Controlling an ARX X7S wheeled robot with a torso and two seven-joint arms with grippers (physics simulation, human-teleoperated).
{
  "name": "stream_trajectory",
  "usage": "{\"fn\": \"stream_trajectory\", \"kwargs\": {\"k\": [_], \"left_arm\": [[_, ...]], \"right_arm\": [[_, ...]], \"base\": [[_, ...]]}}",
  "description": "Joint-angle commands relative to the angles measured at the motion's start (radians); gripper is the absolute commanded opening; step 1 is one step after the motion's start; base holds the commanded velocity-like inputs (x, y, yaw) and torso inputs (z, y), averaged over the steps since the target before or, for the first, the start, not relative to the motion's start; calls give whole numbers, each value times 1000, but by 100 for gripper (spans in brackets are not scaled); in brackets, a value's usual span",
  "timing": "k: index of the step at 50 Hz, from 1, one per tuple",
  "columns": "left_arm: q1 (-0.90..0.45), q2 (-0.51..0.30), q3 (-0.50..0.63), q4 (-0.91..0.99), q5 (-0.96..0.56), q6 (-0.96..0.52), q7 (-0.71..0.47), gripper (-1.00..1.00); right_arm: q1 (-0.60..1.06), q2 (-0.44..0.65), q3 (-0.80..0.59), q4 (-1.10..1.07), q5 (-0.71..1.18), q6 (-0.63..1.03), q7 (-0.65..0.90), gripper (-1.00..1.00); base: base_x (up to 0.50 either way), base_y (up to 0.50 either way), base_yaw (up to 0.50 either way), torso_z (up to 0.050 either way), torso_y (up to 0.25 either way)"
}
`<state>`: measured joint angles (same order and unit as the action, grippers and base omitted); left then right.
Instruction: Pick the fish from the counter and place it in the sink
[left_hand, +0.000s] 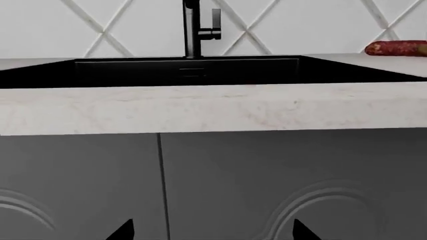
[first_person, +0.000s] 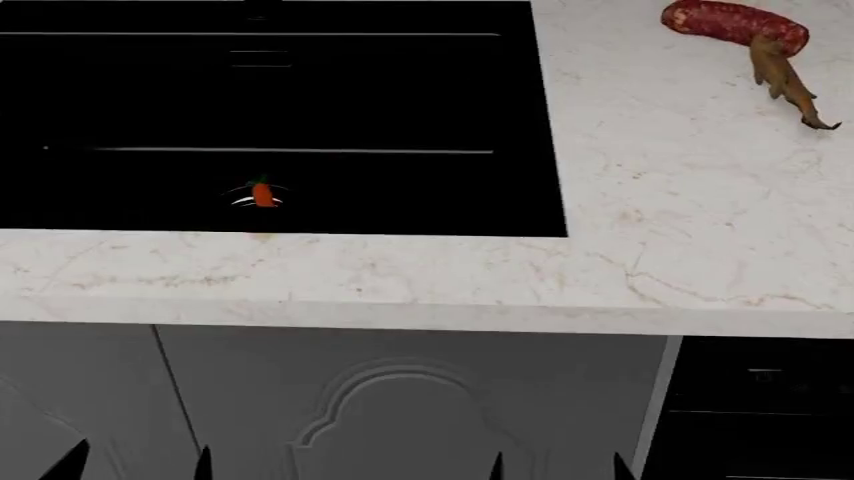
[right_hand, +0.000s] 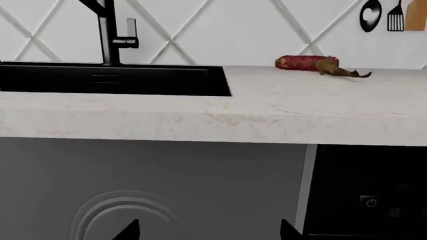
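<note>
The tan-brown fish (first_person: 785, 80) lies at the far right of the white marble counter (first_person: 667, 200), its head end touching a red sausage (first_person: 734, 24). It also shows in the right wrist view (right_hand: 337, 70). The black sink (first_person: 267, 110) is to the left, with a small orange carrot (first_person: 263, 194) inside. My left gripper (first_person: 134, 465) and right gripper (first_person: 554, 467) are both open and empty, low in front of the grey cabinet doors, far from the fish. Only their fingertips show in the left wrist view (left_hand: 212, 232) and the right wrist view (right_hand: 208, 231).
A black faucet (left_hand: 197, 27) stands behind the sink against the white diamond-tiled wall. Grey cabinet doors (first_person: 387, 400) sit below the counter edge; a dark appliance front (first_person: 761, 400) is at the right. Utensils (right_hand: 393, 14) hang on the wall.
</note>
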<state>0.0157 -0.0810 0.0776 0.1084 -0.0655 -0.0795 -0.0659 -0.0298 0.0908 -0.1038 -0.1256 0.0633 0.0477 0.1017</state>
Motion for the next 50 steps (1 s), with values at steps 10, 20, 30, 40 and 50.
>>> {"fn": "stream_trajectory", "kwargs": {"k": [10, 20, 30, 40, 50], "left_arm": [[-178, -74, -29, 442, -65, -668, -6, 100], [-477, -119, -138, 542, -150, -1017, 12, 100], [-770, -173, -342, 585, -138, -1332, -73, 100], [-933, -277, -407, 585, -120, -1477, -96, 100], [-983, -312, -399, 550, -117, -1473, -123, 100]], "right_arm": [[98, 98, 79, -544, 97, 588, 21, 100], [442, 152, 243, -778, 288, 1152, 2, 100], [839, 189, 313, -773, 396, 1521, 43, 100], [1043, 305, 325, -557, 819, 1521, 359, 100], [1190, 343, 313, -401, 1062, 1515, 505, 100]], "base": [[0, 0, 0, 0, 0], [0, 0, 0, 0, 0], [0, 0, 0, 0, 0], [0, 0, 0, 0, 0], [0, 0, 0, 0, 0]]}}
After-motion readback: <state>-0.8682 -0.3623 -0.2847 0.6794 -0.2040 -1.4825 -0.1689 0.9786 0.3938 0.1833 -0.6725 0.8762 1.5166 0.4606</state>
